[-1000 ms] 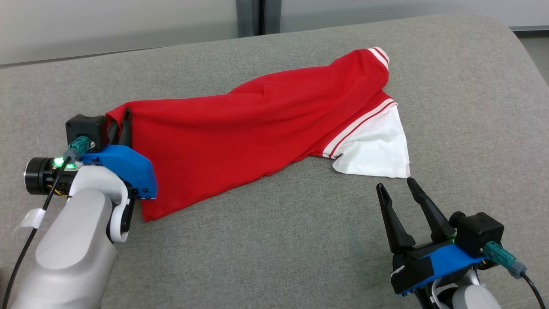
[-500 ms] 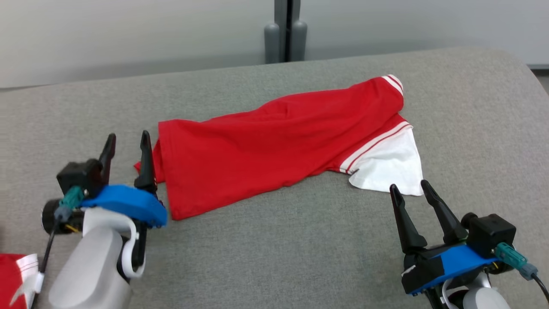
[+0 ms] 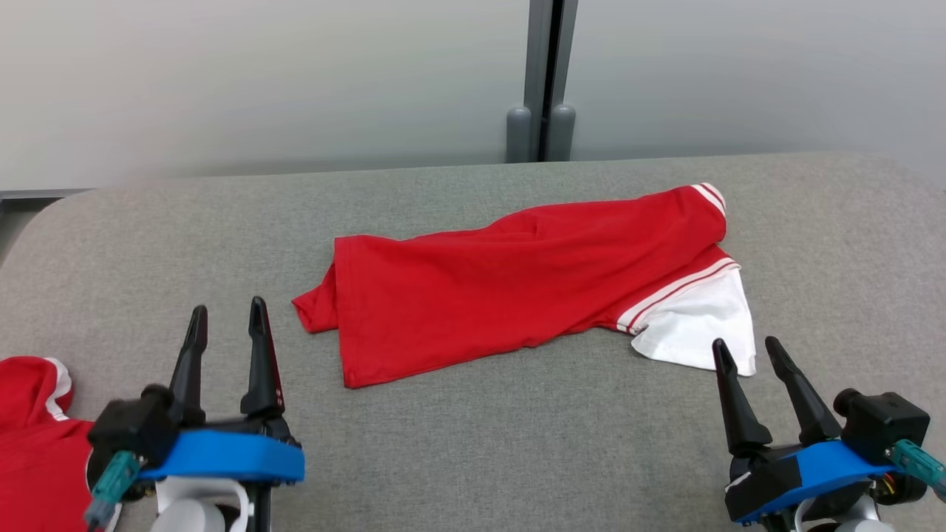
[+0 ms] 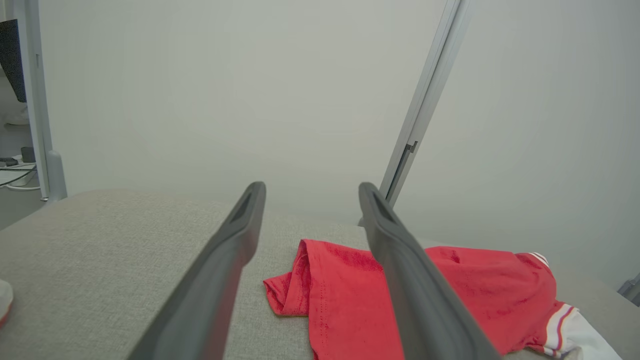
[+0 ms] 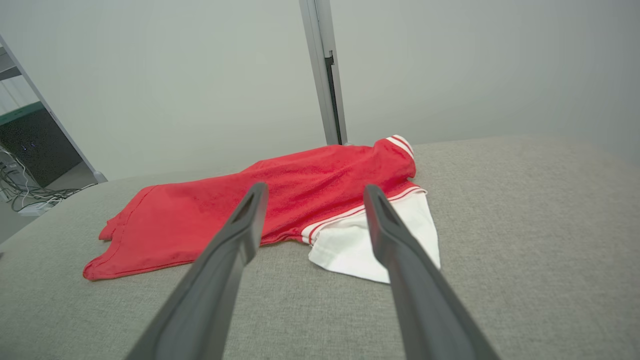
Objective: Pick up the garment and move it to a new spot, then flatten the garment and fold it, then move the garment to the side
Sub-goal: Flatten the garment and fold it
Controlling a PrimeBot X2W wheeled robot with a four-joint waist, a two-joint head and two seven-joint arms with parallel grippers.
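1. Head view: the red shirt (image 3: 517,288) with white-striped trim lies loosely folded in the middle of the grey padded surface (image 3: 473,443), white panel at its right end.
2. The left gripper (image 3: 228,307) sits near the shirt's left edge, fingers parted, holding nothing.
3. The right gripper (image 3: 745,343), likewise spread and empty, is just beside the white panel.
4. Another red garment (image 3: 29,436) lies far left.

Left gripper (image 4: 312,189) jaws apart, empty; red garment (image 4: 340,295) lies crumpled on grey cushion (image 4: 100,240) beyond.

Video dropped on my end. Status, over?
Left gripper, right gripper: both open, empty. Garment lies loosely folded on grey cushion, free of both. Second red garment at lower left, not in the way.
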